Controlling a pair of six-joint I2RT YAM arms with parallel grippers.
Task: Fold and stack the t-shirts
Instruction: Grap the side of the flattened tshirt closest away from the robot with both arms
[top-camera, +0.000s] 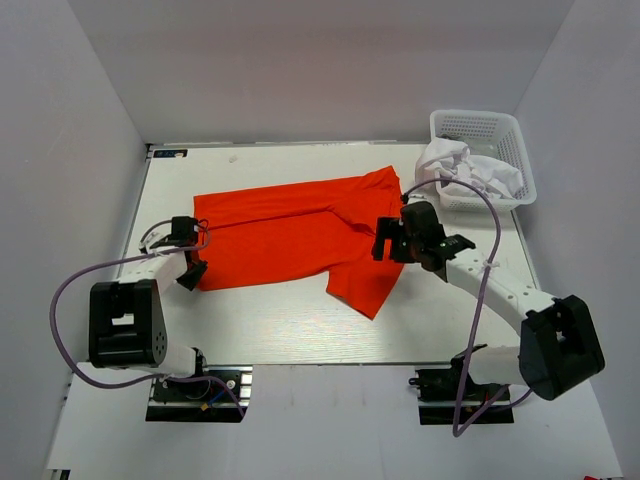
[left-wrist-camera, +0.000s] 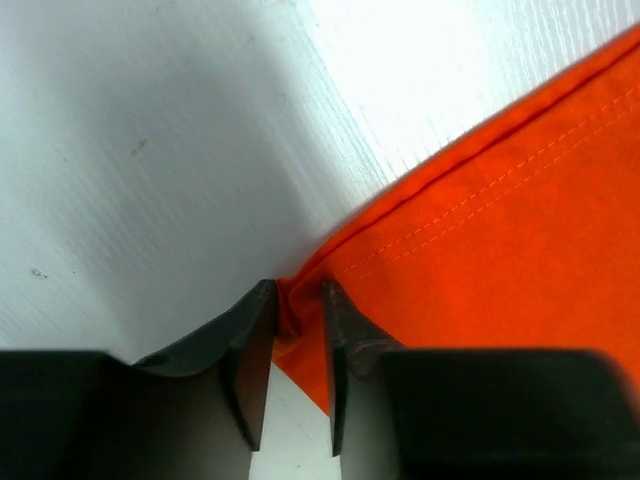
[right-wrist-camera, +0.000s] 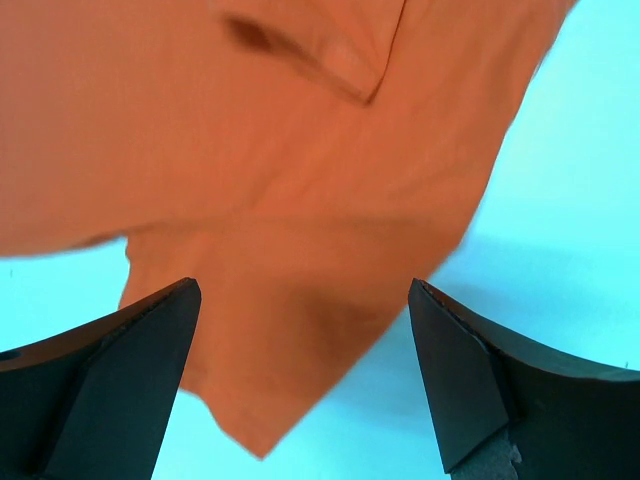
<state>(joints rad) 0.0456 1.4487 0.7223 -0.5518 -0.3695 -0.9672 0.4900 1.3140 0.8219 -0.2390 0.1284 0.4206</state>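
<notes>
left claw (left-wrist-camera: 297, 292) pinching orange shirt (top-camera: 290, 235) hem; right claw (right-wrist-camera: 302, 292) spread over it

White counter (top-camera: 270, 320), seen from above. An orange-red t-shirt (top-camera: 300, 240) lies spread across its centre, long axis running from 9 to 3 o'clock, with one part reaching out toward 5 o'clock and a few creases near the middle. A white lattice basket (top-camera: 490, 125) stands in the corner at 1 o'clock, with white t-shirts (top-camera: 470, 172) heaped inside and spilling over its near-left wall.
</notes>
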